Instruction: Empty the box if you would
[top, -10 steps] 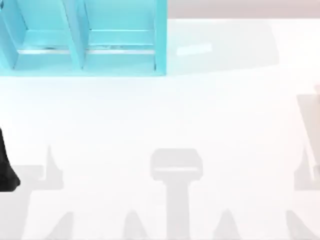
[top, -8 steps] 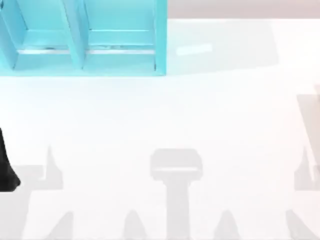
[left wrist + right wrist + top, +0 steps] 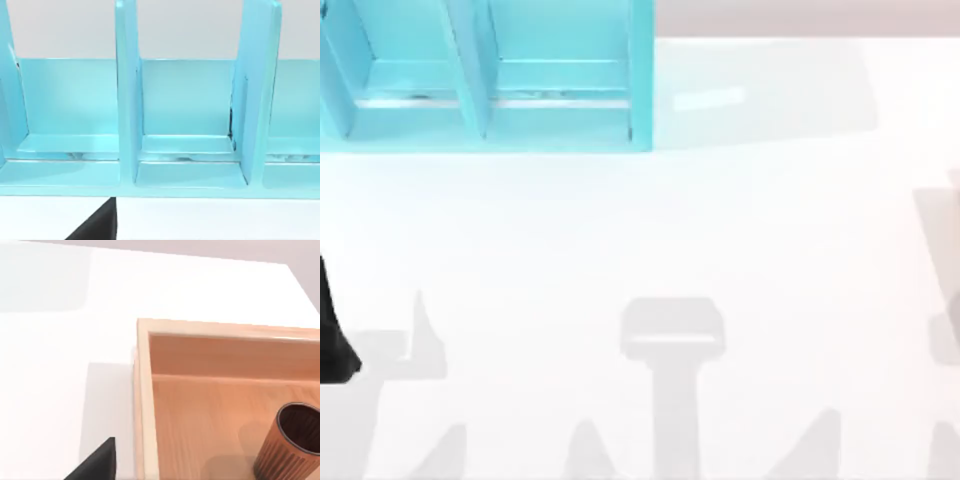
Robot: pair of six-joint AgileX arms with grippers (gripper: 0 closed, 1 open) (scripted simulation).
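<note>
Inside the wooden box the ribbed cup stands upright near one wall; coming down blind, I risk tipping it, since I cannot tell my fingers' spread.

Box: light wood, visible grain, smooth matt finish on walls & floor. Cup inside it: brown, ribbed outer wall, dark inside, looks like matt plastic or wood, can't tell which. Shelf rack: turquoise, smooth, slight gloss w/ soft highlights, painted-looking. Desk: plain white, smooth, matt.
</note>
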